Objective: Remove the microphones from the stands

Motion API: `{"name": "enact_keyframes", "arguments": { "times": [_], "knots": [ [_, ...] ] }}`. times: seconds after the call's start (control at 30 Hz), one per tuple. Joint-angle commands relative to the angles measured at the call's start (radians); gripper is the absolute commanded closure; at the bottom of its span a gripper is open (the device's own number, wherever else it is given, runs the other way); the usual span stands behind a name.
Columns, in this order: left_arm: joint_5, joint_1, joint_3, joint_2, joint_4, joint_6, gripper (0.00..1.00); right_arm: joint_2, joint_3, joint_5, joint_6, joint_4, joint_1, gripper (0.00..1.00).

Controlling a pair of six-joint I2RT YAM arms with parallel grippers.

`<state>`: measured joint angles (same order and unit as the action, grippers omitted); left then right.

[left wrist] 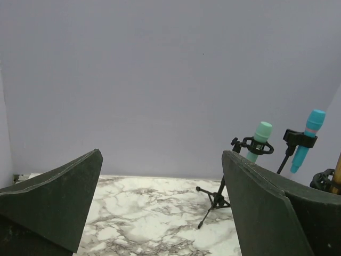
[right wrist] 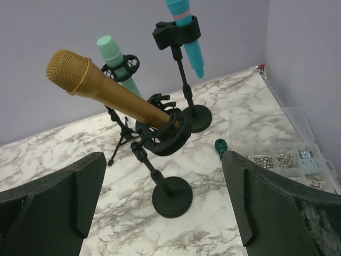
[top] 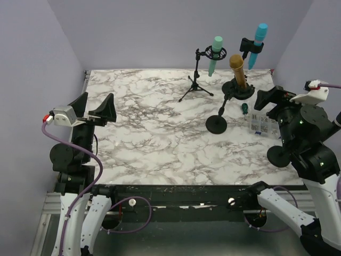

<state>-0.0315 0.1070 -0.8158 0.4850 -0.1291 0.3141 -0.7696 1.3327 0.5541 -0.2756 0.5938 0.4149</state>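
Observation:
A gold microphone (top: pixel 236 69) rests tilted in a black shock mount (top: pixel 238 88) on a round-base stand (top: pixel 216 125) at the back right. In the right wrist view the gold microphone (right wrist: pixel 106 88) and its stand base (right wrist: pixel 172 196) lie ahead between the fingers. A mint microphone (top: pixel 215 53) sits on a tripod stand (top: pixel 196 85), and a blue microphone (top: pixel 258 42) sits in a clip stand. My right gripper (top: pixel 274 98) (right wrist: pixel 163 160) is open and empty, just right of the gold microphone's stand. My left gripper (top: pixel 95 109) (left wrist: pixel 161 160) is open and empty at the far left.
A green-handled screwdriver (top: pixel 244 108) (right wrist: pixel 220 145) and a clear parts box (top: pixel 264 124) (right wrist: pixel 282 144) lie right of the gold microphone's stand. Purple walls close in the marble table (top: pixel 154 138) at the back and sides. The left wrist view shows the mint microphone (left wrist: pixel 260 138) and blue microphone (left wrist: pixel 309 138).

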Motion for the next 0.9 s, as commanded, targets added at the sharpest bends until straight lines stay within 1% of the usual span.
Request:
{"name": "enact_keyframes", "arguments": {
  "times": [0.0,0.13,0.17,0.33,0.5,0.63,0.73,0.87],
  "knots": [
    [0.032,0.01,-0.001,-0.011,-0.046,-0.01,0.02,-0.03,-0.052,0.015,0.005,0.004,-0.005,0.0],
    [0.032,0.025,0.004,-0.006,-0.05,-0.011,0.02,-0.035,-0.123,-0.029,-0.01,-0.042,-0.005,0.0],
    [0.008,0.029,0.004,-0.004,-0.05,-0.01,0.01,-0.032,-0.148,-0.055,-0.013,-0.061,-0.005,0.0],
    [-0.012,0.043,-0.001,0.014,-0.046,-0.004,0.02,-0.031,-0.317,-0.164,-0.083,-0.174,-0.005,0.0],
    [-0.017,0.053,-0.002,0.025,-0.044,-0.002,0.02,-0.083,-0.396,-0.181,-0.102,-0.226,-0.005,0.0],
    [-0.03,0.06,-0.006,0.044,-0.039,0.001,0.01,-0.107,-0.389,-0.12,-0.083,-0.235,-0.006,0.0],
    [-0.034,0.064,-0.01,0.046,-0.033,0.002,0.02,-0.118,-0.336,-0.106,-0.055,-0.249,-0.005,0.0],
    [-0.031,0.068,-0.005,0.037,-0.039,0.008,0.01,-0.152,-0.255,-0.086,0.027,-0.306,-0.005,0.0]
  ]
}}
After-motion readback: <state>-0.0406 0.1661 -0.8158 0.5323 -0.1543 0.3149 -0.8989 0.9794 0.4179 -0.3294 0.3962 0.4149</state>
